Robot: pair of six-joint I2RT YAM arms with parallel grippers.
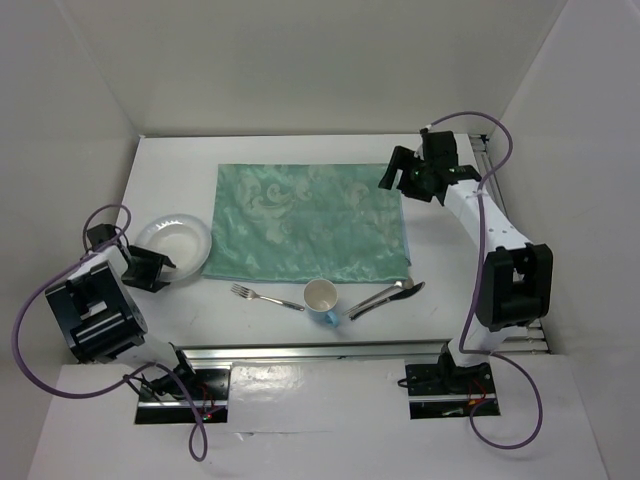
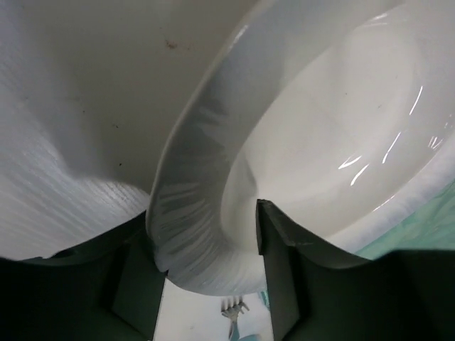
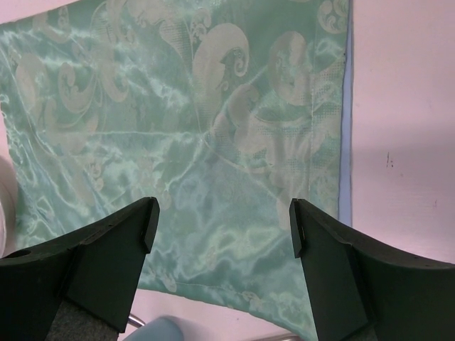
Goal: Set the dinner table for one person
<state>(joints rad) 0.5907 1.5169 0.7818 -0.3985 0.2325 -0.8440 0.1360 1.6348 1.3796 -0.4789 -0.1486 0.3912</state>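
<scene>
The left gripper (image 1: 150, 268) is closing on the rim of the plate (image 1: 178, 238), which lies at its 1 o'clock on the dinner table (image 1: 170, 165); the right gripper (image 1: 393, 178) hangs spread-fingered, with the placemat (image 1: 300, 225) stretching toward its 8 o'clock.

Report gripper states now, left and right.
Left gripper: closing on the rim of the plate.
Right gripper: open, holding nothing, above the placemat.

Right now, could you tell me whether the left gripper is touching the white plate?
Touching. The left wrist view shows the white plate with its rim between the fingers of the left gripper, with a gap still to close.
</scene>
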